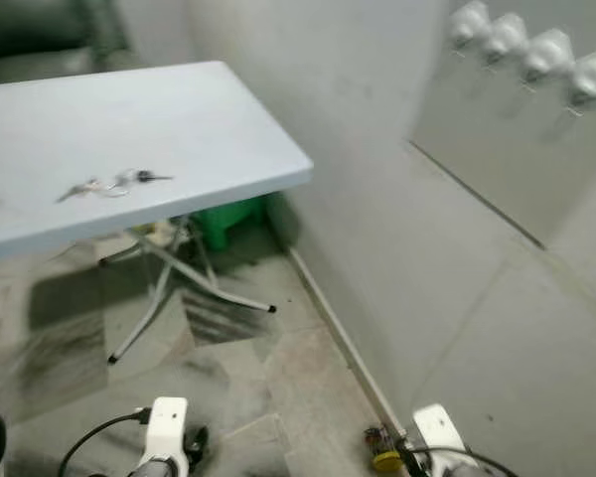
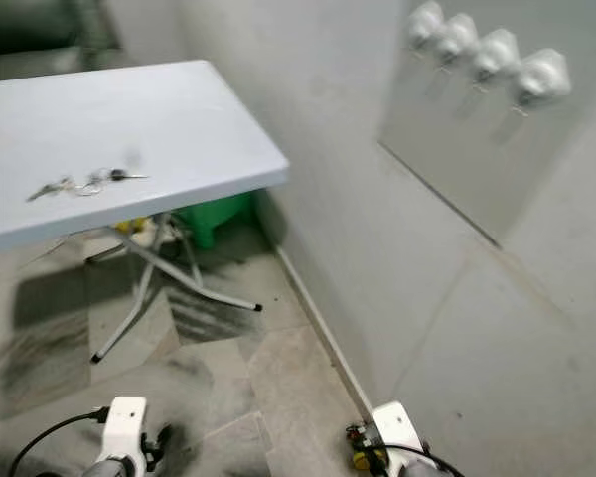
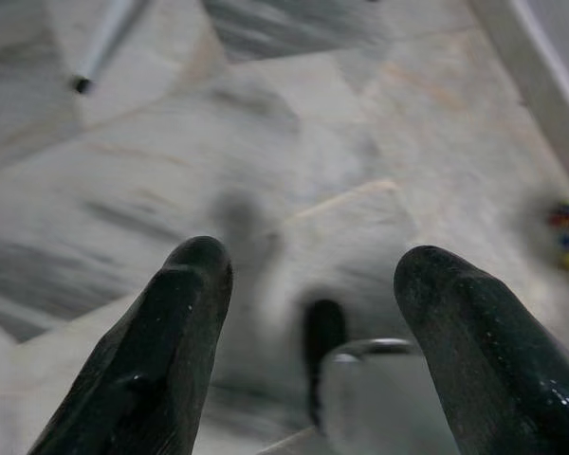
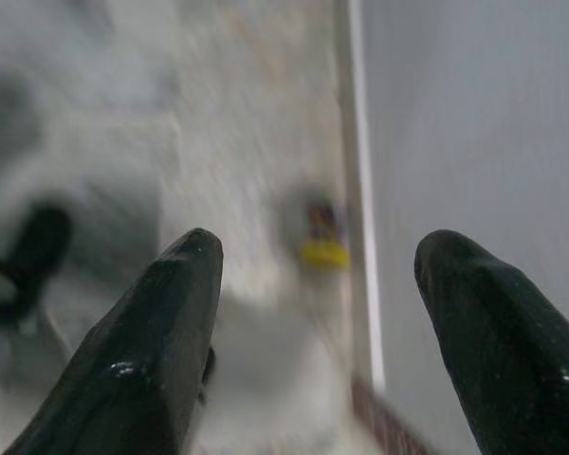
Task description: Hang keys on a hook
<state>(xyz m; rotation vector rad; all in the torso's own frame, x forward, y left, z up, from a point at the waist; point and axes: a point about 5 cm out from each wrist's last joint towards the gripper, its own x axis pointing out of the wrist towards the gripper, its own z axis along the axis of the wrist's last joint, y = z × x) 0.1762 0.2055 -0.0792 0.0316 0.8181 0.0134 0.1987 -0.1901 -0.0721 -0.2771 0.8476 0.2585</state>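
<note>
Nothing done yet: keys [image 1: 114, 184] lie untouched on table [image 1: 228, 139], wall hooks [image 1: 531, 55] bare; left gripper [image 3: 308, 284] and right gripper [image 4: 313, 275] hang spread wide, empty.

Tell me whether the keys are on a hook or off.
Off. The keys lie flat on the light blue table; the white hooks on the wall carry nothing. Both grippers hang low, open.
</note>
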